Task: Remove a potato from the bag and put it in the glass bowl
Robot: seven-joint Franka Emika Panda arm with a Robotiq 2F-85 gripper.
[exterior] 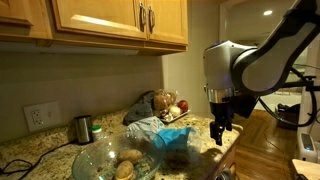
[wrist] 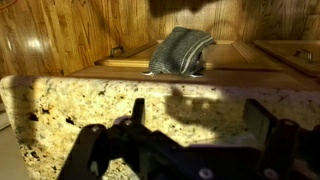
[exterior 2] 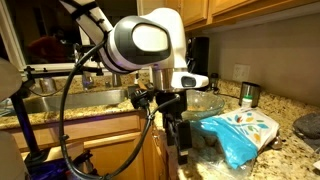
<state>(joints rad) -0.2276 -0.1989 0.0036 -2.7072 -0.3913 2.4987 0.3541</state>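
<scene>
Counter point(exterior: 30, 155) layout, as I see it from the remote station. In an exterior view, the bowl point(exterior: 90, 158) stands on the counter nearest the camera and holds two lumps I cannot name. The bag point(exterior: 165, 135) lies just behind and right of the bowl. The mug point(exterior: 83, 128) stands left of the bag, near the wall, and the outlet point(exterior: 40, 117) sits on the wall left of it. Cabinets point(exterior: 100, 20) hang above. My gripper point(exterior: 220, 133) hangs right of the bag. In an exterior view, the sink point(exterior 2: 55, 100) lies left of the bowl. In the wrist view, a towel point(wrist: 182, 50) hangs below the counter edge.
</scene>
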